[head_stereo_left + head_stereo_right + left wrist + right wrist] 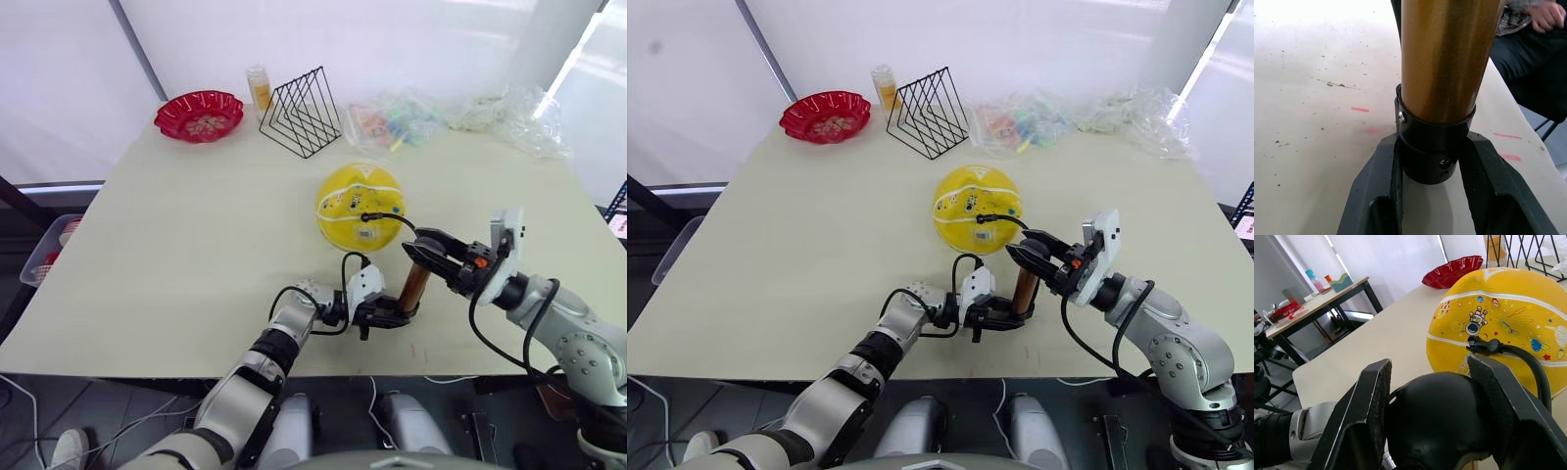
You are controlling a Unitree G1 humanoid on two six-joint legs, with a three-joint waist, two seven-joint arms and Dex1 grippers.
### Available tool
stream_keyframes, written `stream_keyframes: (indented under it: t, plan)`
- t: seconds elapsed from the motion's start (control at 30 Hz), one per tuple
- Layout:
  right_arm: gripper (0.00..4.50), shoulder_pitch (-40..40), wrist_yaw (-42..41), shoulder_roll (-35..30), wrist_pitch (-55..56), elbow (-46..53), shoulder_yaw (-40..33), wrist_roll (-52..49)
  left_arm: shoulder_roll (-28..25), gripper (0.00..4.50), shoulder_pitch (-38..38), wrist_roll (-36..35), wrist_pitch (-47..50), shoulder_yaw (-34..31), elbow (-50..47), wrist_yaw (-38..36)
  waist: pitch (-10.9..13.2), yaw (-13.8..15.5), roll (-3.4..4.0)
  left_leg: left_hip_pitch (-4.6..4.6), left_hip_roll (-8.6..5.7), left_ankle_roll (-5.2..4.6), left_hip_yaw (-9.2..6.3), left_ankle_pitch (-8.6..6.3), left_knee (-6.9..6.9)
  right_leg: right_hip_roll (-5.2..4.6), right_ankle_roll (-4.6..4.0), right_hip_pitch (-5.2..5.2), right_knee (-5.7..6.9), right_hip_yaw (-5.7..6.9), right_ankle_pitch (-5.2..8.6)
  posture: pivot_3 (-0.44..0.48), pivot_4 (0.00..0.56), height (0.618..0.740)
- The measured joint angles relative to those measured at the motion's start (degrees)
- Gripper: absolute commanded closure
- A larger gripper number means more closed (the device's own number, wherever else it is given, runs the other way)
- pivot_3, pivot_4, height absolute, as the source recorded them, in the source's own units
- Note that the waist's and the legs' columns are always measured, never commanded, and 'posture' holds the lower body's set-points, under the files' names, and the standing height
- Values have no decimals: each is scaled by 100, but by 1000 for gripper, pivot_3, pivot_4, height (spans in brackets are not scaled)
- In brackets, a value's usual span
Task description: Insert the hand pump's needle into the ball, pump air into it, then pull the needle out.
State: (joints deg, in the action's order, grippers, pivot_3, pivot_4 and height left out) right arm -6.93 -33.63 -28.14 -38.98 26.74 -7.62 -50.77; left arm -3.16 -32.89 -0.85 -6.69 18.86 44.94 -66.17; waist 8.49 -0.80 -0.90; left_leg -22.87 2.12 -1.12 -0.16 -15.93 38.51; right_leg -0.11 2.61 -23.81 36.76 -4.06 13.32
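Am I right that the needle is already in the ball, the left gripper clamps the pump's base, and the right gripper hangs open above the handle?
Not quite: the right gripper is shut on the handle, as the right wrist view shows. The rest holds: the needle sits in the ball, and the left gripper clamps the hand pump at its base.

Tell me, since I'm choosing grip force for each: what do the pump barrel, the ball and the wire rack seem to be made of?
The hand pump barrel looks like glossy orange-gold metal or metallised plastic, given its soft sheen; its end caps are matte black, likely plastic. The ball looks like pebbled rubber: fine grain, printed marks. The wire rack appears to be thin black-coated metal wire.
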Motion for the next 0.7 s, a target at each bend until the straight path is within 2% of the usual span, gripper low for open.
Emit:
stream_keyframes:
  t: [0.33,0.57,0.7]
  plan:
    - [2527,-81,-121,-300,15,288,-286,-256,-25,3378,-175,297,-247,107,178,178,0,5,0,1,-1,0,0,0,3,0,1,2,1,0,-1,0,150,735]
    - [2527,-298,-118,-944,-187,505,-792,-1039,-3,3378,-288,470,-765,218,459,368,0,15,0,3,-2,0,1,0,12,-3,0,7,5,-1,-2,0,150,735]
    - [2527,-748,62,-1557,-488,471,-1263,-1860,45,3378,-325,527,-974,252,610,516,2,14,-1,4,-3,0,1,0,17,-4,1,10,6,-2,-3,0,150,735]
